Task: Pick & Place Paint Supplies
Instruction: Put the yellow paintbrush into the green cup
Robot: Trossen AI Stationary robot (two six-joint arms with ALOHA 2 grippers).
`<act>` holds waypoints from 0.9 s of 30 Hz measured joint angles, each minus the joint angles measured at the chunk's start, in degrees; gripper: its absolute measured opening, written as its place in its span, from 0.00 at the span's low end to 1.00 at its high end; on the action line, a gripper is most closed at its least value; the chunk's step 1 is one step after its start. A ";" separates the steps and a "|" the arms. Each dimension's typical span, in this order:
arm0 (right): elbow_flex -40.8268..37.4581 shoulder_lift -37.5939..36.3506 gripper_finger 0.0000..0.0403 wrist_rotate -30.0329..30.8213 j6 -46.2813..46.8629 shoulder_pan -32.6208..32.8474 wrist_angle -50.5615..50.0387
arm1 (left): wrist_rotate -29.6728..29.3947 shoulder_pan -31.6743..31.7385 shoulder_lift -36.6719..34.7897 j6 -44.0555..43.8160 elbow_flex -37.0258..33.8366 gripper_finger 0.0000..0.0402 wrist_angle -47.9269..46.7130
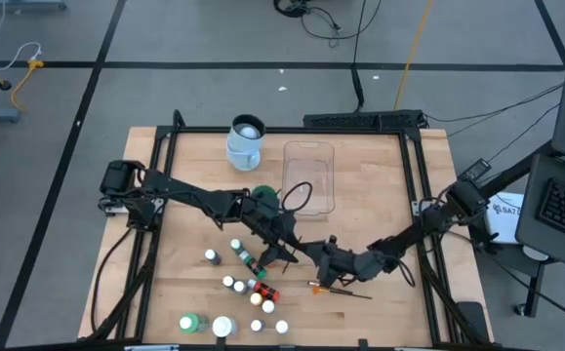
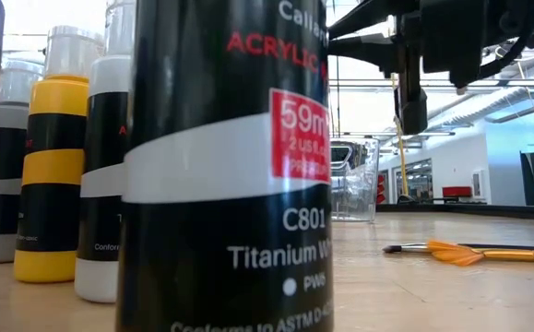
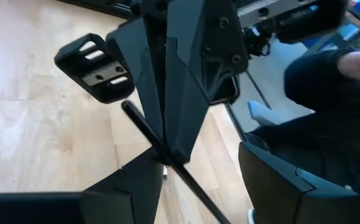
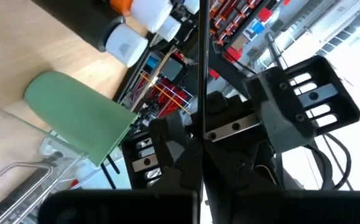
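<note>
Both arms meet over the middle of the wooden table (image 1: pixel 175 195). The right gripper (image 1: pixel 323 255) is clenched on a thin dark brush (image 4: pixel 199 74), which stands up between its fingers; the left gripper (image 1: pixel 284 252), at its 9 o'clock and nearly touching it, has its fingers parted around that same brush shaft (image 3: pixel 167 152), and I cannot tell whether its pads press on it.

A second brush with an orange tip (image 1: pixel 333 289) lies flat on the wood at about 5 o'clock from the table's centre. The small white-capped paint bottles (image 1: pixel 248 292) stand and lie in a loose cluster toward 6 to 7 o'clock, with a green bottle (image 1: pixel 190 323) and a white jar (image 1: pixel 223 327) near the front edge. Level with the table, a black Titanium White acrylic bottle (image 2: pixel 230 184) fills the foreground beside a yellow one (image 2: pixel 54 175).

The pale jug (image 1: pixel 245 141) and the clear plastic tub (image 1: pixel 309 175) sit toward 12 o'clock.
</note>
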 joint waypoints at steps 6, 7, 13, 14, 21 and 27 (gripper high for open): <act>0.00 0.00 0.00 0.83 0.66 0.21 -0.10 | -0.29 0.32 0.00 0.57 -0.04 0.25 -0.08; 0.00 0.00 0.00 0.81 0.66 0.21 -0.08 | -0.35 0.47 0.00 0.57 -0.06 0.19 -0.05; 0.02 0.00 0.00 0.85 4.20 0.15 -0.18 | -0.41 0.63 0.00 5.80 -0.07 0.02 -1.10; 0.02 0.00 0.00 0.86 5.75 0.18 0.27 | -0.39 0.55 0.00 6.70 -0.07 0.02 -1.23; -0.02 -0.52 0.00 11.47 23.89 0.23 7.61 | -0.85 0.38 -3.69 14.70 -0.09 0.01 -4.66; -0.91 -3.55 0.00 18.08 43.06 0.50 10.45 | -7.86 0.25 -18.38 25.37 -0.37 0.01 -17.36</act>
